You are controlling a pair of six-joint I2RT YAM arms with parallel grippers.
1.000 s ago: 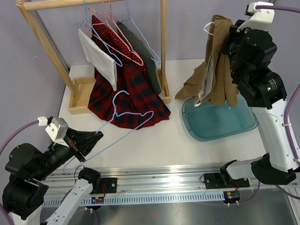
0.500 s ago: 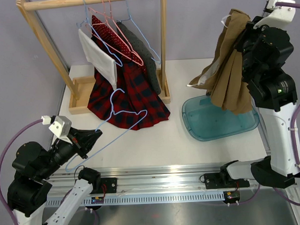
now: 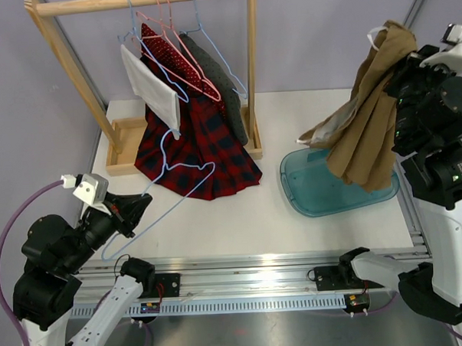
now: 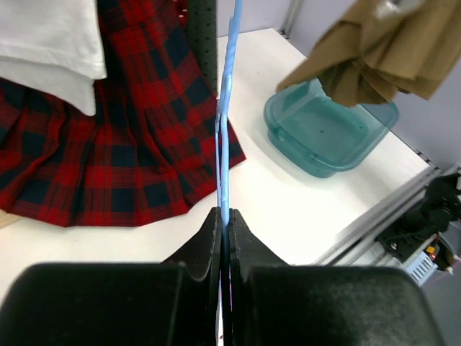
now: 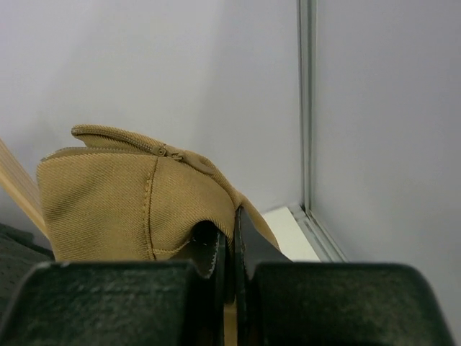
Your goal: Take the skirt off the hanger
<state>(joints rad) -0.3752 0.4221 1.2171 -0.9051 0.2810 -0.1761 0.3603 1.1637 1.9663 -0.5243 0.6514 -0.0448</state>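
My right gripper [image 3: 398, 58] is shut on the waistband of a tan pleated skirt [image 3: 367, 117] and holds it high, hanging over the teal tub [image 3: 305, 196]. In the right wrist view the skirt's zip edge [image 5: 137, 194] is pinched between my jaws, at my right gripper [image 5: 232, 238]. My left gripper [image 3: 144, 203] is shut on a bare light-blue wire hanger [image 3: 181, 175], well above the table at the front left. In the left wrist view the hanger [image 4: 225, 130] runs straight up from my left gripper [image 4: 225, 220]. The skirt hangs free of the hanger.
A wooden clothes rack [image 3: 143, 2] stands at the back left with several hangers, a red plaid garment [image 3: 192, 155], a white garment [image 3: 151, 88] and a dark dotted one [image 3: 228, 96]. The metal rail [image 3: 243, 283] runs along the near edge.
My right gripper has carried the tan skirt up and to the right, farther from the hanger. My left gripper has drawn the blue hanger slightly left and back.
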